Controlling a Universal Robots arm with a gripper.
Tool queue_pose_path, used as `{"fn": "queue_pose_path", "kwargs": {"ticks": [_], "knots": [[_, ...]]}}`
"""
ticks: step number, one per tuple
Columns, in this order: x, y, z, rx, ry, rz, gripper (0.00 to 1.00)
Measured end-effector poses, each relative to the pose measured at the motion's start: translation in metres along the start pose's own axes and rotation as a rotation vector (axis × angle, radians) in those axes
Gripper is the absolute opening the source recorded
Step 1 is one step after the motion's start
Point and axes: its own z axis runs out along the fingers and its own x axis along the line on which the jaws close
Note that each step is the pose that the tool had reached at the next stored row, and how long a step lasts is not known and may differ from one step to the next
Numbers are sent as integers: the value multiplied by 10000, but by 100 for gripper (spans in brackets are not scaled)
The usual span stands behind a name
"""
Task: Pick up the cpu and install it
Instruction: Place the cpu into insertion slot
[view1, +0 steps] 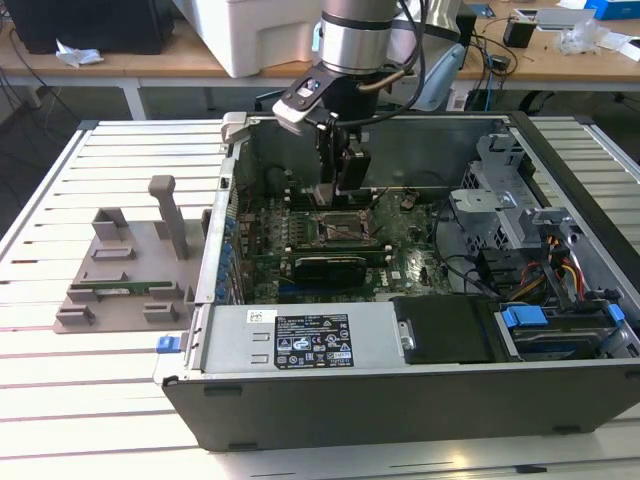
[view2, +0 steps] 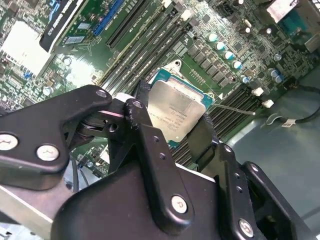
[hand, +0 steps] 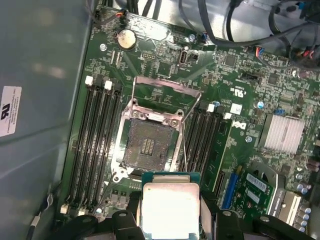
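Observation:
The cpu (hand: 169, 205), a small square chip with a silvery top, is held between my gripper's (hand: 170, 222) fingers. In the second wrist view the cpu (view2: 179, 107) sits between the two black fingers (view2: 146, 122), seen against the green motherboard (view2: 150, 30). The open socket (hand: 149, 145) lies bare with its metal frame (hand: 167, 85) swung up, and the chip hangs above the board just off the socket's edge. In the exterior view my gripper (view1: 338, 190) reaches down into the computer case, right above the socket (view1: 335, 230).
Memory slots (hand: 97, 135) flank the socket on both sides. The case walls (view1: 230, 190), a power supply (view1: 310, 338) and a drive cage with cables (view1: 530, 250) surround the board. A grey plastic tray (view1: 125, 270) with a green memory stick (view1: 110, 292) lies on the exterior view's left.

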Motion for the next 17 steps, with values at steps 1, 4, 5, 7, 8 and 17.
{"fn": "queue_pose_path", "kwargs": {"ticks": [1,4,5,7,8,17], "knots": [[0,0,1,7,6,82,55],[0,0,3,30,29,339,55],[0,1,5,37,39,436,55],[0,1,6,49,44,555,55],[0,2,6,52,45,597,55],[1,2,10,119,112,1376,55]]}}
